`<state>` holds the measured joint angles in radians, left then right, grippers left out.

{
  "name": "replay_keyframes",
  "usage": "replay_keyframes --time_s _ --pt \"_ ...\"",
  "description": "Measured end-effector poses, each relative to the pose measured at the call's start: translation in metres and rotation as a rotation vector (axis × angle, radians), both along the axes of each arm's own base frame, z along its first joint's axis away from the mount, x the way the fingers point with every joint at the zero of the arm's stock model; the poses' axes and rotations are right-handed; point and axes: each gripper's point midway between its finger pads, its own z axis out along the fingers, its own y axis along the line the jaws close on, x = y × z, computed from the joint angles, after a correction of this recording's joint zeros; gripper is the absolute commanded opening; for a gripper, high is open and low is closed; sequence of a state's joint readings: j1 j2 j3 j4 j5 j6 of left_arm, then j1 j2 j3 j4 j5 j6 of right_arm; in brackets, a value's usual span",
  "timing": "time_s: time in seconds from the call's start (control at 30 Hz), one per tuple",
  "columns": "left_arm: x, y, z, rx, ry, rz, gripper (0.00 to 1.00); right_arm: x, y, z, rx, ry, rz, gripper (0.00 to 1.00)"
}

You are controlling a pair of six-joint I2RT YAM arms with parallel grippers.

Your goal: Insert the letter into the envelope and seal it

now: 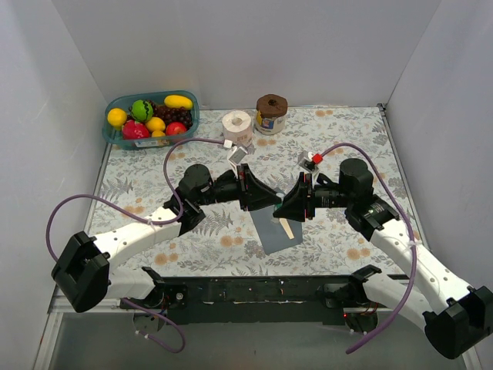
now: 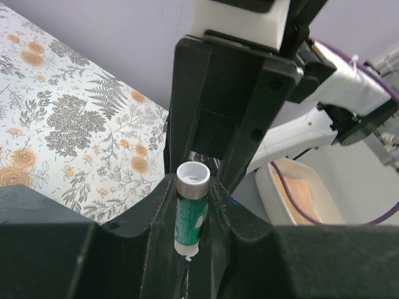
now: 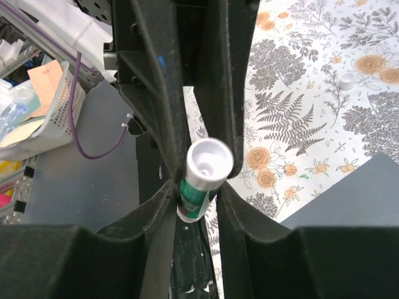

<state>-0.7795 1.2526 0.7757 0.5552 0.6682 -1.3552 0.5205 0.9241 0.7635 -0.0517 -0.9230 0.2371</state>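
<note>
The dark grey envelope (image 1: 276, 231) lies flat at the table's front centre. A narrow cream strip of the letter (image 1: 287, 228) shows at its right side, and the rest of the letter is hidden. A corner of the envelope shows in the right wrist view (image 3: 358, 193). My left gripper (image 1: 272, 199) and right gripper (image 1: 288, 206) meet tip to tip well above the envelope's far end. A green glue stick with white ends (image 2: 190, 212) stands between my left fingers (image 2: 190, 208). The same stick (image 3: 201, 184) sits tilted between my right fingers (image 3: 199, 202). Only the left pair of jaws is closed on it.
A teal bin of toy fruit (image 1: 151, 116) stands at the back left. A white tape roll (image 1: 237, 123) and a brown-lidded jar (image 1: 271, 113) stand at the back centre. A small white cap (image 3: 346, 79) lies on the floral cloth. White walls close in three sides.
</note>
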Motion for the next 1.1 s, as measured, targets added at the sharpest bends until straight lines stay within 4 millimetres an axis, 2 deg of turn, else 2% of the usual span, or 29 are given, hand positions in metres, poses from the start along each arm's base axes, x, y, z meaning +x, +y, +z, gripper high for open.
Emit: replay_keyframes --time_s 0.23,0.47,0.7,0.93,1.1 --pt "0.011 0.001 0.009 -0.045 0.038 0.062 0.0 0.002 0.0 0.003 0.039 -0.017 -0.027 0.5" --pt "0.014 0.002 0.01 -0.054 0.051 0.08 0.0 0.005 0.002 0.007 0.062 -0.016 -0.042 0.57" --pt "0.014 0.003 0.007 -0.054 0.067 0.086 0.0 0.013 0.002 0.013 0.08 -0.031 -0.092 0.56" --pt "0.014 0.008 0.005 -0.07 0.086 0.113 0.0 0.023 0.0 0.009 0.09 -0.017 -0.173 0.44" --pt "0.017 0.009 0.008 -0.092 0.092 0.131 0.0 0.024 0.0 0.015 0.114 -0.017 -0.194 0.45"
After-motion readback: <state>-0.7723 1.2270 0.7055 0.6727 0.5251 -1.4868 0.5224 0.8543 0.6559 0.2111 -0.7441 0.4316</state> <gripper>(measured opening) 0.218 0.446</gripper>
